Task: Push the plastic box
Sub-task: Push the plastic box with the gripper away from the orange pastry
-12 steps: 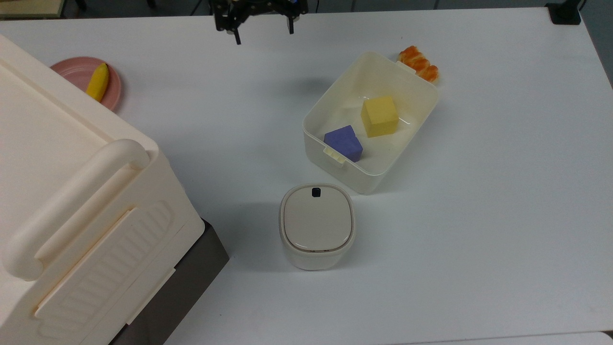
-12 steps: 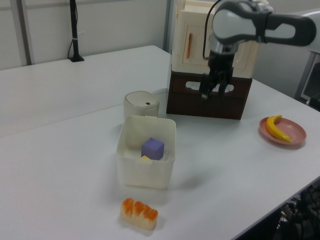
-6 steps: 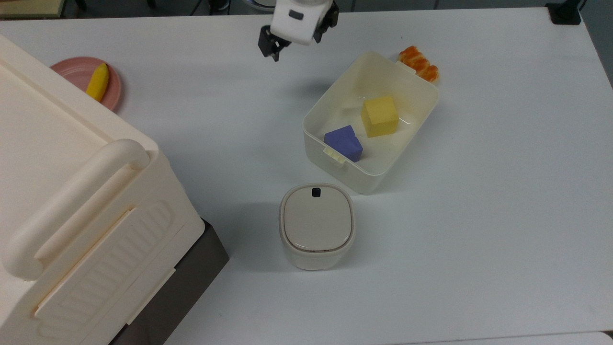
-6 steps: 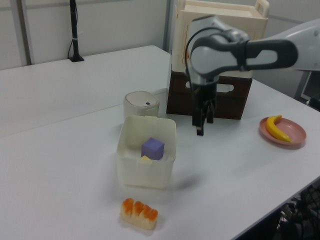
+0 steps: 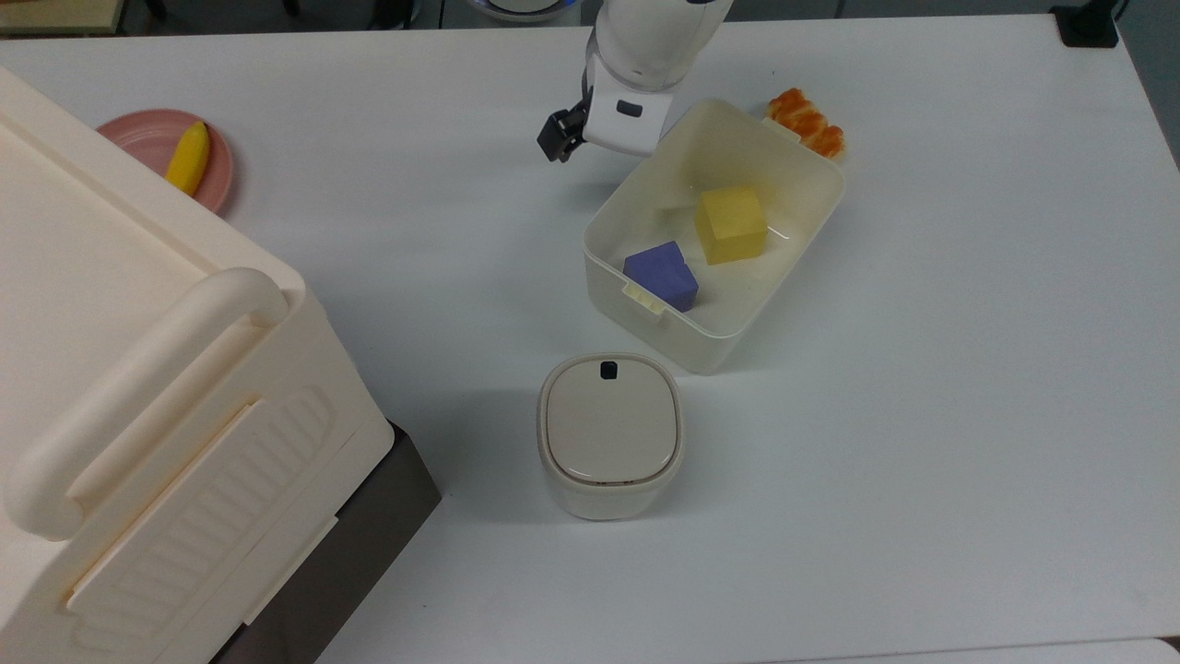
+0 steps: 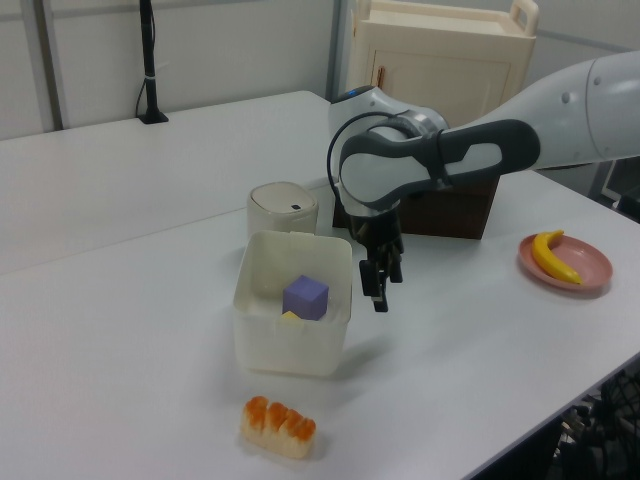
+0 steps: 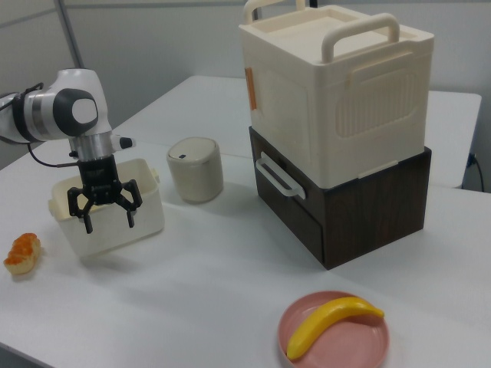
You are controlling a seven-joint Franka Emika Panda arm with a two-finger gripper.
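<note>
end effector [image 7: 108,218] spread wide, just beside plastic box [image 7: 146,217], white table [image 7: 230,268]

2 cubes [image 5: 731,223], 1 banana [image 5: 188,158], 1 plate [image 5: 138,138].

The plastic box [image 5: 811,207] looks smooth, faintly glossy plastic — the table [image 5: 968,387] matt white; the cabinet [image 7: 368,207] under the ribbed crate [image 7: 337,92] — dark wood grain.

lidded bin [image 5: 609,435], banana [image 5: 188,158] on pink plate [image 5: 138,136], ribbed crate [image 7: 337,84] atop dark box [image 7: 360,203]
</note>
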